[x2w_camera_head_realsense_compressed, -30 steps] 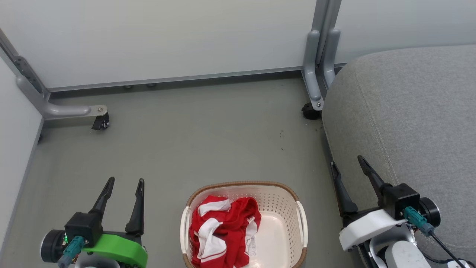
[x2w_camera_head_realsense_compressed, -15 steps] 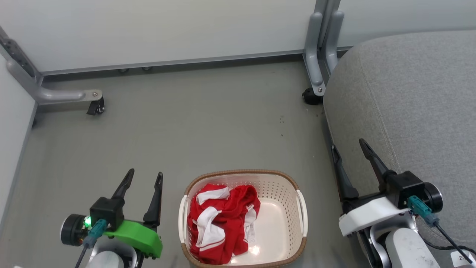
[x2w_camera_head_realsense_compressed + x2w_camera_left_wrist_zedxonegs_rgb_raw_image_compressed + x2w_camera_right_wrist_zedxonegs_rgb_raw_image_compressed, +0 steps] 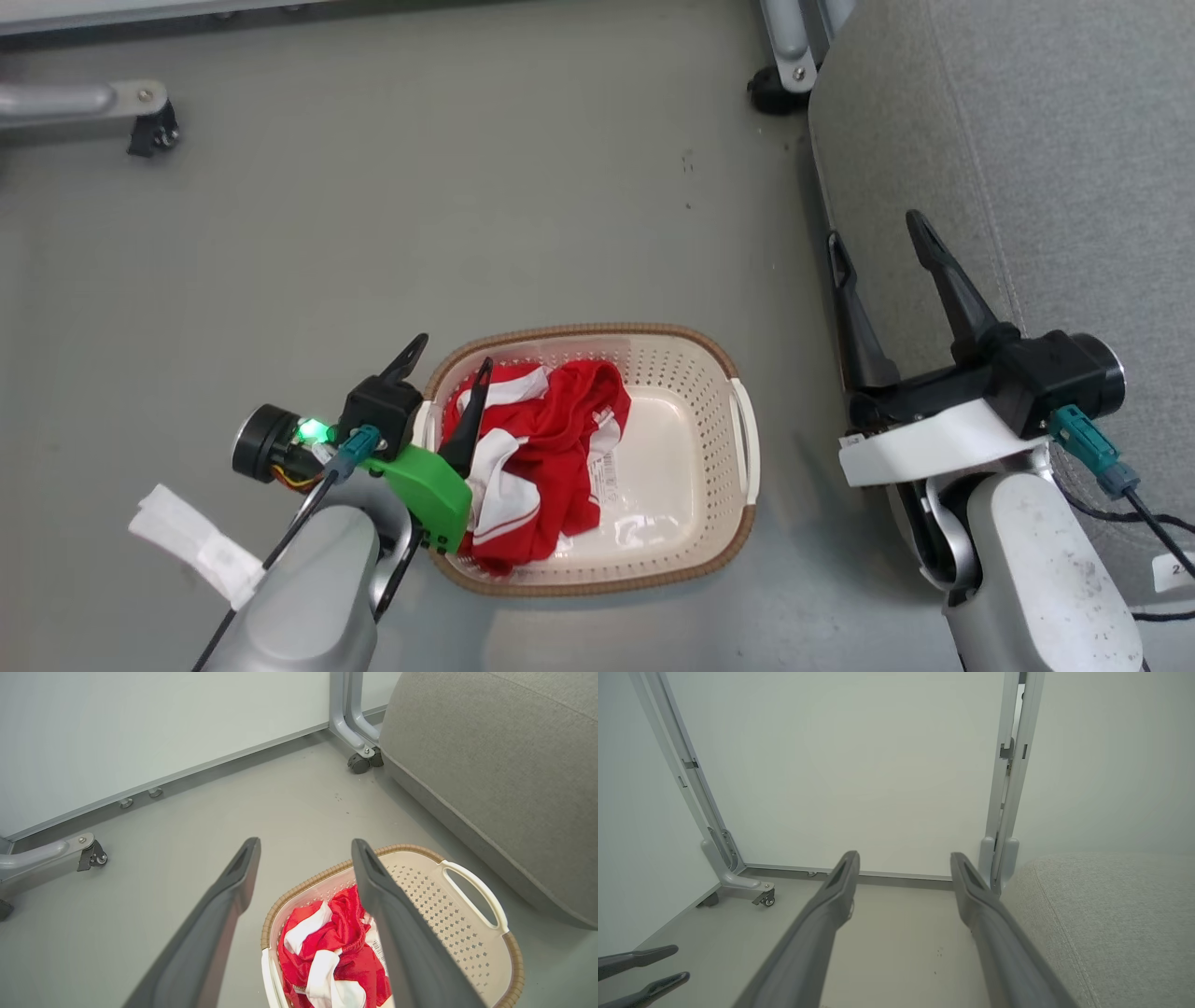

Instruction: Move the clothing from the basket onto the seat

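Crumpled in the left half of the basket (image 3: 653, 331), against its left wall: the clothing (image 3: 551, 429), red with white panels, a small white label (image 3: 605, 467) turned toward the basket's middle. Right half of the basket bare down to the cream bottom. Basket upright on the grey floor (image 3: 467, 187). At the basket's left rim, the left gripper (image 3: 453, 353), fingers spread wide and empty; one finger outside the rim, the other over the inside, above the red cloth; touching the cloth or not, impossible to tell. From the left wrist, the same left gripper (image 3: 306, 843) parted over the basket (image 3: 439, 914), with the clothing (image 3: 341, 942) below and between the two fingers. To the right of the basket and apart from it, the right gripper (image 3: 875, 229), likewise spread and empty, fingers lying over the near edge of the seat (image 3: 1027, 140). Seat right of the basket, not touching it, far larger than it, seen again as seat (image 3: 490, 765) from the left wrist. From the right wrist, right gripper (image 3: 904, 855) parted, aimed past the basket at a pale partition (image 3: 859, 765); seat (image 3: 1111, 914) alongside; left gripper (image 3: 679, 962) at the lower corner. Beyond the basket, two black casters (image 3: 154, 131) under grey frame feet.
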